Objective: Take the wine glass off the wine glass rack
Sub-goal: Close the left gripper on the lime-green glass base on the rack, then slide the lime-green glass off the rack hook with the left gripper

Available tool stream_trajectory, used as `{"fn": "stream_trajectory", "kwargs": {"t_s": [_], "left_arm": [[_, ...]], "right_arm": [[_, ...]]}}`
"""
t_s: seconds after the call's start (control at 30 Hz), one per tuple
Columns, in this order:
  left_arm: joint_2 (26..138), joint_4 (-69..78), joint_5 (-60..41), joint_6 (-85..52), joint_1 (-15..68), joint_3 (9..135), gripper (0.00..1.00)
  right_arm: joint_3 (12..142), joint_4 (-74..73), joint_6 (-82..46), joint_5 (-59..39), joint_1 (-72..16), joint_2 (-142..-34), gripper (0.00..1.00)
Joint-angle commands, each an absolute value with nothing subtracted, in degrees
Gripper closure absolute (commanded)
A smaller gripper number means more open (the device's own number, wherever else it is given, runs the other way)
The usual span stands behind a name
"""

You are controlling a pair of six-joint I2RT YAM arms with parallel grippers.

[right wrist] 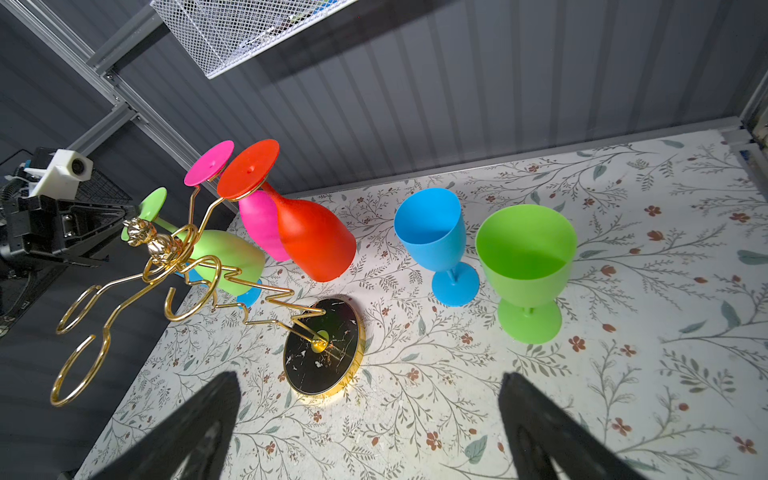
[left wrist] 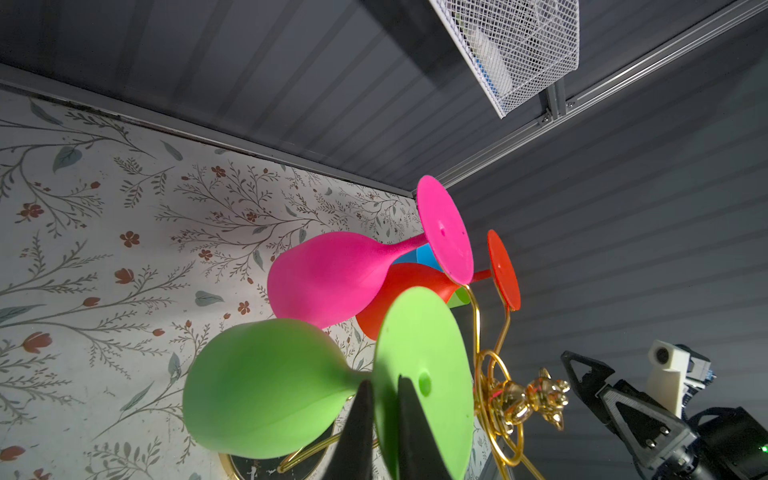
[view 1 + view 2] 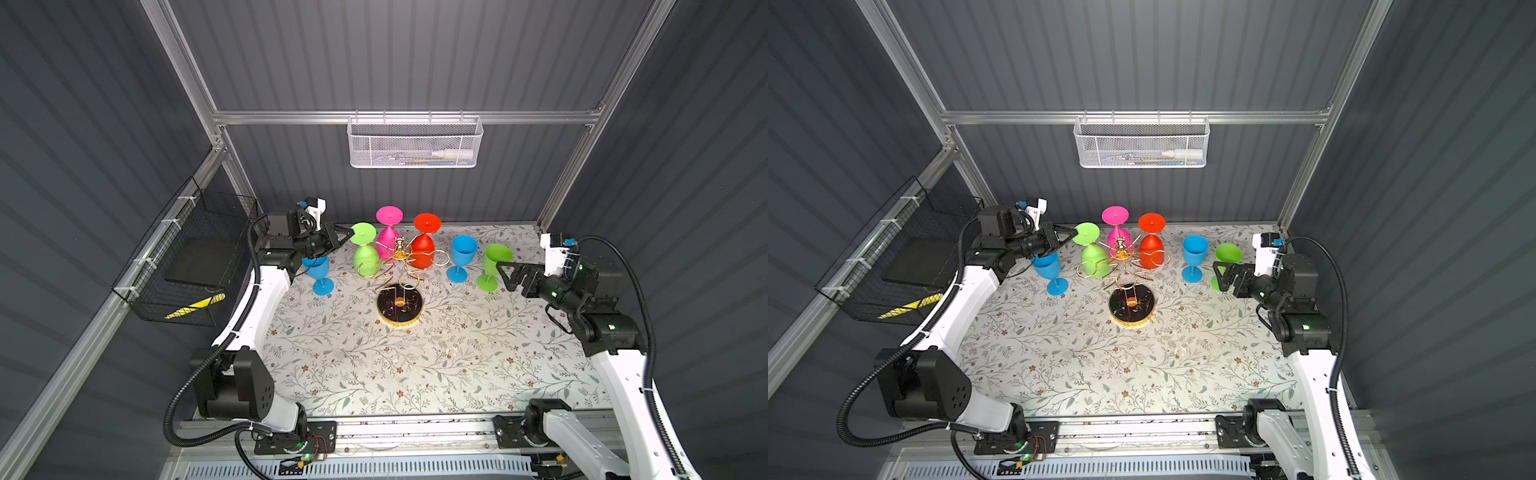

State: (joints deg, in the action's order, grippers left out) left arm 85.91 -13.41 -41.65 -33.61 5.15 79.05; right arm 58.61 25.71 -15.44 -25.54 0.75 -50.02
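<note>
The wine glass rack (image 3: 400, 306) (image 3: 1132, 305) (image 1: 324, 349) is a gold wire stand on a round black base. Three glasses hang upside down on it: green (image 3: 365, 257) (image 2: 266, 386), pink (image 3: 388, 237) and red (image 3: 423, 249). My left gripper (image 3: 349, 233) (image 3: 1073, 235) (image 2: 384, 380) is at the rack's left side. Its two fingers are shut on the rim of the green wine glass's foot disc, one on each face. My right gripper (image 3: 500, 272) (image 1: 370, 378) hovers wide open to the right, holding nothing.
Upright glasses stand on the floral table: a blue one (image 3: 318, 270) under my left arm, another blue one (image 3: 461, 255) and a green one (image 3: 492, 262) right of the rack. A white mesh basket (image 3: 413, 143) hangs on the back wall, a black wire basket (image 3: 195, 257) on the left wall.
</note>
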Motion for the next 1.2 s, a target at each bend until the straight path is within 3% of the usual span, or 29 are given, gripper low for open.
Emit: {"fn": "stream_trajectory", "kwargs": {"t_s": [0.0,0.4,1.17], "left_arm": [[85.6,-13.2,-43.3,-34.4,4.7,80.2,0.9],[84.7,-10.1,-46.3,-38.4,4.6,80.5,1.0],[81.9,-3.3,-51.4,-46.6,4.0,77.8,1.0]], "right_arm": [[60.0,24.9,-15.8,-26.5,0.8,-49.5,0.01],[61.3,24.2,-16.7,-27.6,0.8,-50.1,0.01],[62.1,24.2,-17.7,-29.3,0.8,-49.3,0.01]]}}
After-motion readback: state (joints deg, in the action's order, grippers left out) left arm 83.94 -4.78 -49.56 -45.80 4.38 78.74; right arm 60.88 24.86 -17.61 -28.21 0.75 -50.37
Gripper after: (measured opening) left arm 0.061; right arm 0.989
